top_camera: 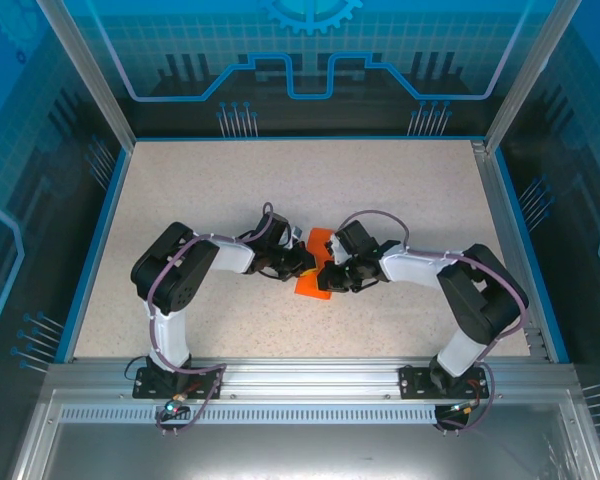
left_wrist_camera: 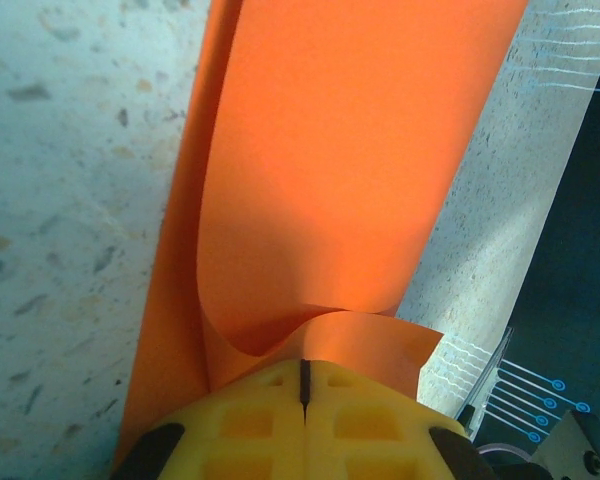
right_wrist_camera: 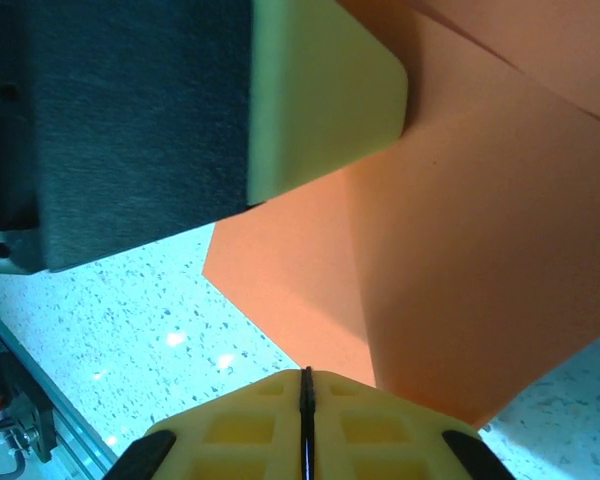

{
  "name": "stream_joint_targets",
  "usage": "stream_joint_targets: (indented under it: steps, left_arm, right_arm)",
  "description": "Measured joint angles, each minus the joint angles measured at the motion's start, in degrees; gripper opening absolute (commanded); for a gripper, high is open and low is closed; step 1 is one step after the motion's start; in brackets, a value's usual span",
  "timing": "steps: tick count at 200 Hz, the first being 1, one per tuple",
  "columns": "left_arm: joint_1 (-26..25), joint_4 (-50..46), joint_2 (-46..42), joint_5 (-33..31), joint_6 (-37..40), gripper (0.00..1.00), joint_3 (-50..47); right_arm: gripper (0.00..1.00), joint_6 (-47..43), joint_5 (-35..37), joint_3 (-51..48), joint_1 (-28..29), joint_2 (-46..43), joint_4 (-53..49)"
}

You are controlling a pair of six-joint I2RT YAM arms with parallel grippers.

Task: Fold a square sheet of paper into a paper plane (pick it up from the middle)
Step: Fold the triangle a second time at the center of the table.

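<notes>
Where the paper sits: thin bright orange square sheet of paper [top_camera: 320, 241], partly folded, between both hands, one flap curling up off the speckled pale counter [top_camera: 230, 190].
Left hand [left_wrist_camera: 305, 372]: fingers shut, pinching the paper edge nearest it.
Right hand [right_wrist_camera: 305, 385]: fingers shut at the edge nearest it; grip unclear.
Handling: likely featherlight, floppy, easily creased; pinch gently along a folded edge.

Bright even light, soft shadows on the orange paper [right_wrist_camera: 460, 250].
</notes>
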Motion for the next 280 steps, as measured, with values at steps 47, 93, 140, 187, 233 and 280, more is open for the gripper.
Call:
stream_joint_targets:
  steps: [47, 93, 140, 187, 233, 280]
  left_arm:
    - [0.0, -0.3, 0.0, 0.0, 0.0, 0.0, 0.1]
    - [0.0, -0.8, 0.0, 0.0, 0.3, 0.0, 0.3]
    - [0.0, -0.8, 0.0, 0.0, 1.0, 0.0, 0.3]
    - [-0.2, -0.9, 0.0, 0.0, 1.1, 0.0, 0.3]
    - [-0.3, -1.1, 0.0, 0.0, 1.1, 0.0, 0.4]
    - [-0.5, -1.5, 0.0, 0.0, 1.1, 0.0, 0.6]
  right_arm:
    - [0.1, -0.1, 2.6, -2.2, 0.0, 0.3, -0.7]
    - [0.1, -0.1, 2.8, -3.1, -0.1, 0.2, 0.5]
    - [0.12, 0.0, 2.1, -4.7, -0.2, -0.6, 2.8]
    - [0.13, 1.6, 0.6, -8.2, -1.0, -2.5, 6.0]
    - [0.12, 3.0, -0.7, -11.0, -2.2, -3.5, 9.6]
    - [0.13, 1.4, -0.7, -12.2, -2.4, -5.0, 8.7]
